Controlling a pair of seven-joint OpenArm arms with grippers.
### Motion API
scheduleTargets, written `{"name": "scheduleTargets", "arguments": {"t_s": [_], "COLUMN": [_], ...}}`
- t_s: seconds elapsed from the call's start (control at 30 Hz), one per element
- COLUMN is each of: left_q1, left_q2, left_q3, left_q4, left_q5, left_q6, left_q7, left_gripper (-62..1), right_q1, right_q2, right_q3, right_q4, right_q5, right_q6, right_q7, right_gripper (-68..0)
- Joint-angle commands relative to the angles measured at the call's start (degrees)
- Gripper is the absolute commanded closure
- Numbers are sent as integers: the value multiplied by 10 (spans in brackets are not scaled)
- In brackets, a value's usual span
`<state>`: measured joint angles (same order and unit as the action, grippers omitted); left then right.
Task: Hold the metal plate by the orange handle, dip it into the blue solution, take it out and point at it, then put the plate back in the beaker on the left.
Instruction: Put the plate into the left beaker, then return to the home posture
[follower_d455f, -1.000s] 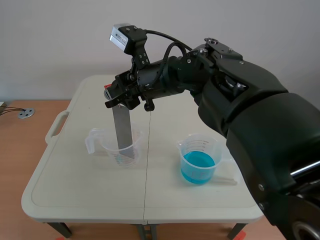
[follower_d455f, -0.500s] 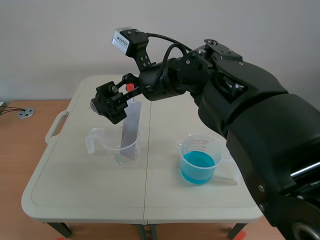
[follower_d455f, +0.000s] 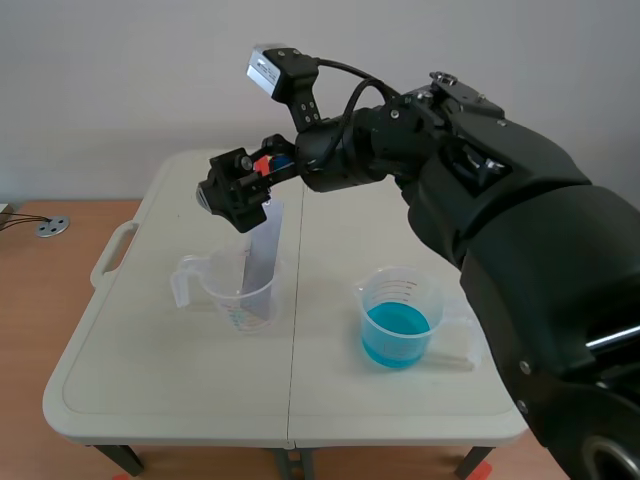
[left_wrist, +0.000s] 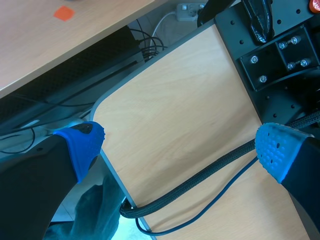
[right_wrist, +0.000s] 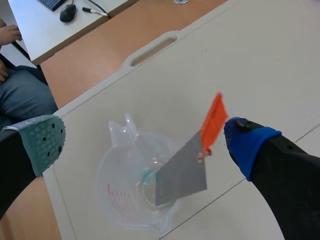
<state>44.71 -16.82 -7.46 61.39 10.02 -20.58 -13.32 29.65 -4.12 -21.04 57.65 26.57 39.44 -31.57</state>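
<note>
The metal plate (follower_d455f: 262, 255) stands tilted in the clear left beaker (follower_d455f: 240, 295), its orange handle (follower_d455f: 262, 165) at the top. My right gripper (follower_d455f: 240, 190) hangs open around the handle, holding nothing. In the right wrist view the plate (right_wrist: 182, 175) leans in the beaker (right_wrist: 130, 200). The orange handle (right_wrist: 213, 120) sits close beside the blue pad of my right gripper (right_wrist: 145, 145). The beaker of blue solution (follower_d455f: 398, 320) stands to the right. My left gripper (left_wrist: 180, 150) is open over a wooden surface, away from the table.
The white folding table (follower_d455f: 150, 380) has a carry handle (follower_d455f: 112, 255) at its left edge. A person's leg (right_wrist: 25, 100) and a desk with a mouse (right_wrist: 67, 12) lie beyond it. Black cables (left_wrist: 200, 175) run under my left gripper.
My right gripper opened and let go of the plate's handle, then moved a little sideways. The plate now leans in the left beaker on its own.
</note>
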Motion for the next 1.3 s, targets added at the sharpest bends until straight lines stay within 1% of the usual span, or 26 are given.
{"name": "scheduleTargets", "arguments": {"t_s": [0.0,0.07,0.17,0.27,0.33,0.47,0.53,0.6,0.7,0.77,0.83,0.97,1.0,1.1,1.17,1.27], "left_q1": [-2,-4,-26,-52,-66,-82,-87,-89,-96,-104,-113,-134,-136,-141,-141,-139], "left_q2": [0,2,8,7,6,6,6,2,-16,-36,-57,-99,-110,-138,-156,-183], "left_q3": [-2,-2,-2,-2,-2,-2,0,8,36,59,80,111,114,116,116,116], "left_q4": [7,8,11,38,71,162,208,247,285,299,309,329,334,356,374,399], "left_q5": [-3,-10,-11,-34,-40,-40,-40,-40,-43,-57,-79,-114,-124,-166,-187,-214], "left_q6": [-1,-5,-5,-5,-5,0,-1,6,17,31,46,52,59,80,95,110], "left_q7": [-4,-12,-16,-19,-19,-18,-17,-17,-17,-17,-19,-19,-19,-19,-19,-19], "left_gripper": [-623,-623,-623,-623,-623,-623,-623,-623,-623,-623,-623,-623,-623,-623,-623,-623], "right_q1": [16,16,13,-1,-17,-64,-93,-123,-168,-198,-228,-292,-308,-356,-386,-429], "right_q2": [3,11,28,50,67,104,122,141,167,183,199,224,228,230,230,230], "right_q3": [8,12,12,12,13,29,44,61,83,98,113,140,146,165,176,189], "right_q4": [32,53,91,138,175,259,302,345,399,433,464,522,535,570,593,626], "right_q5": [15,29,65,104,123,157,166,168,177,184,191,194,194,193,193,193], "right_q6": [0,9,9,9,9,9,9,9,9,9,9,9,9,9,9,9], "right_q7": [-2,-12,-35,-56,-63,-78,-83,-87,-88,-88,-88,-88,-88,-88,-87,-75], "right_gripper": [-665,-665,-665,-665,-665,-665,-665,-665,-665,-665,-665,-665,-665,-665,-665,-665]}}
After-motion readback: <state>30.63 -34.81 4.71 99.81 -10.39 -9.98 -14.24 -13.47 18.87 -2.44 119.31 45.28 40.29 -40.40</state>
